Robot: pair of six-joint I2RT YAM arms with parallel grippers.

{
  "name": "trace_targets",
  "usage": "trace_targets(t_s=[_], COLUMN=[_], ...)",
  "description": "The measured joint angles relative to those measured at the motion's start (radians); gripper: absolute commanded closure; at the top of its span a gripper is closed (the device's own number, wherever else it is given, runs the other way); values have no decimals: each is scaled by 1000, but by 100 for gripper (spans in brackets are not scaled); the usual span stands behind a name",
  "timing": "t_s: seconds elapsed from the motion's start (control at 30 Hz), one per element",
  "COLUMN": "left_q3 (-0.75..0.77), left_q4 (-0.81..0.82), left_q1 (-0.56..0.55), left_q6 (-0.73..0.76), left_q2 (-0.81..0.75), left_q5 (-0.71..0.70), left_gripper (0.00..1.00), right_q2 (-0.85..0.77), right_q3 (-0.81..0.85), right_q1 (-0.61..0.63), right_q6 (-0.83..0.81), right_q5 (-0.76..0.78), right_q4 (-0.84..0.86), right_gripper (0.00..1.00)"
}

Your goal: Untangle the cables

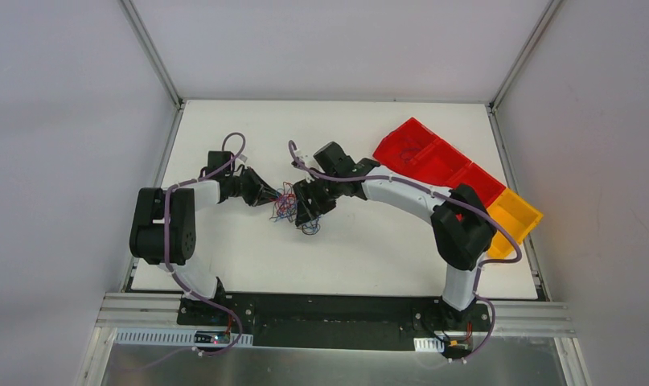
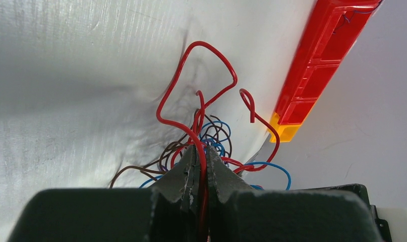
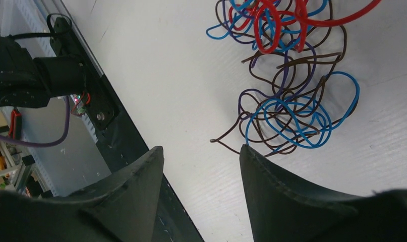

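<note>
Red, blue and brown wires made one tangle of cables (image 1: 292, 206) in the middle of the table (image 1: 369, 257), between two grippers, with its edges well off and open white surface nearside. Left gripper (image 2: 201, 151) was pinched tight on a red strand (image 2: 205, 176). Right gripper (image 3: 201, 151) gaped, with loops just past its fingertips.
</note>
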Motion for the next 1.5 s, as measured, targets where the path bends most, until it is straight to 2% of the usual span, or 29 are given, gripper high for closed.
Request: trace_targets(t_s=[0.1, 0.2, 0.3, 0.43, 0.63, 0.8, 0.93, 1.1, 1.33, 1.5], left_q3=[0, 0, 0, 0, 0, 1, 24, 75, 153, 206], left_q4=[-5, -7, -13, -23, -50, -138, -254, -390, -521, -577], left_q1=[0, 0, 0, 4, 25, 106, 192, 285, 370, 418], left_q6=[4, 10, 18, 24, 49, 113, 212, 329, 455, 526], left_q2=[0, 0, 0, 0, -13, -35, -36, -36, -31, -6], left_q5=[0, 0, 0, 0, -3, -30, -72, -139, -228, -284], left_gripper=[100, 100, 100, 100, 100, 100, 100, 100, 100, 100], right_q2=[6, 31, 63, 74, 14, -193, -407, -537, -543, -544], right_q3=[-6, -6, -6, -6, -45, -85, -66, 37, 288, 426], right_q1=[8, 14, 15, 14, -11, -109, -233, -375, -594, -683], right_q6=[51, 96, 130, 148, 139, 72, -29, -138, -231, -261], right_q5=[29, 74, 127, 180, 163, 167, 211, 278, 356, 368], right_q4=[29, 60, 66, 60, 34, -45, -100, -172, -218, -216], right_gripper=[45, 57, 71, 100, 100, 100, 100, 100, 100, 100])
